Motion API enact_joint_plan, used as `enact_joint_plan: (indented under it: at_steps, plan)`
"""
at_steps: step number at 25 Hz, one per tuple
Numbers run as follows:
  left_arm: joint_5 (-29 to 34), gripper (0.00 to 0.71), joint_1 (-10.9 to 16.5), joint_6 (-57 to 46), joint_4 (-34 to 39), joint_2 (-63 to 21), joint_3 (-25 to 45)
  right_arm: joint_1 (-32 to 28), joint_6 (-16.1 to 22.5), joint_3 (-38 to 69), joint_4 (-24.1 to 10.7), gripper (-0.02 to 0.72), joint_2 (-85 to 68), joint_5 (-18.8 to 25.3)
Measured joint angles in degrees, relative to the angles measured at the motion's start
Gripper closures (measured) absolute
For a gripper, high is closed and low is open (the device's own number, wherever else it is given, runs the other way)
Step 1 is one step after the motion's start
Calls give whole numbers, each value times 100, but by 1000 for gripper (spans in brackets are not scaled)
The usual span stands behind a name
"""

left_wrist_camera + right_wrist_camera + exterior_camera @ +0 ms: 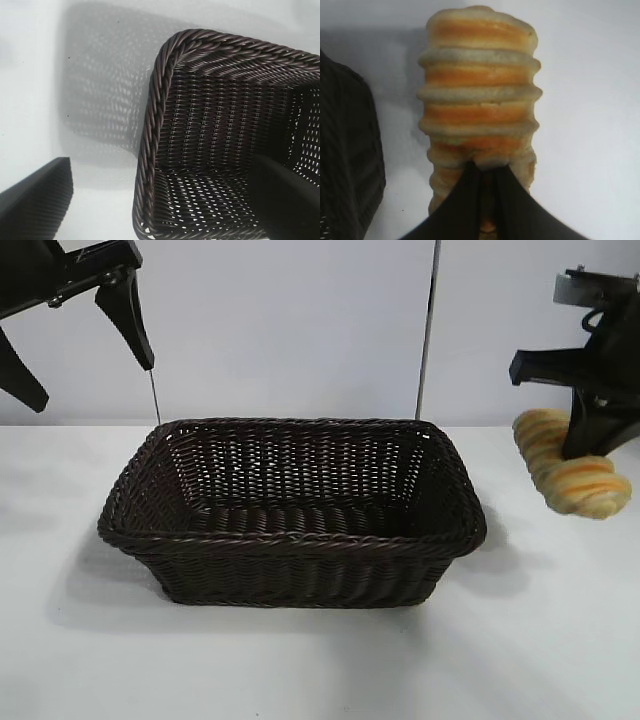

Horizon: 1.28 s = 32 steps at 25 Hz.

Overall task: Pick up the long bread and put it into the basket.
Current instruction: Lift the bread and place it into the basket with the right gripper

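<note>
The long bread [570, 478], golden with orange crosswise stripes, hangs to the right of the basket and outside its rim. My right gripper [592, 445] is shut on it. In the right wrist view the black fingers [465, 200] pinch the near part of the long bread [480, 90] and the loaf points away from them. The dark brown wicker basket [300, 538] stands mid-table with nothing inside. My left gripper [95, 385] is open, high above the basket's left end. In the left wrist view its fingers [35, 200] straddle the basket's corner rim [150, 125].
White tabletop [300, 660] lies bare in front of the basket and to both sides. A pale wall with a dark vertical seam [430, 330] stands behind. The basket's edge [345, 150] shows beside the bread in the right wrist view.
</note>
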Motion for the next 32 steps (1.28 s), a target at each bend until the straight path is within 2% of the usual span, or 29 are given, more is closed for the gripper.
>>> enact_joint_plan:
  at_steps: [2,7,10,13,17,20,26,32]
  plan:
    - [0,25,0,0,0,0,0,0,-881,-113,423,659,0,21]
    - [0,25,0,0,0,0,0,0,-3055,-153,1895,659,16,27]
    - [0,25,0,0,0,0,0,0,-4106,-153,2566,659,133,16]
    - [0,25,0,0,0,0,0,18,-4839,-158,2967,659,333,4]
    - [0,25,0,0,0,0,0,357,-5396,-158,3058,660,581,-110]
    - [0,25,0,0,0,0,0,800,-5640,-189,3052,661,771,-271]
    - [0,25,0,5,0,0,0,1444,-5721,-324,2959,661,1366,-813]
    - [0,25,0,5,0,0,0,1567,-5725,-358,2842,661,1805,-1046]
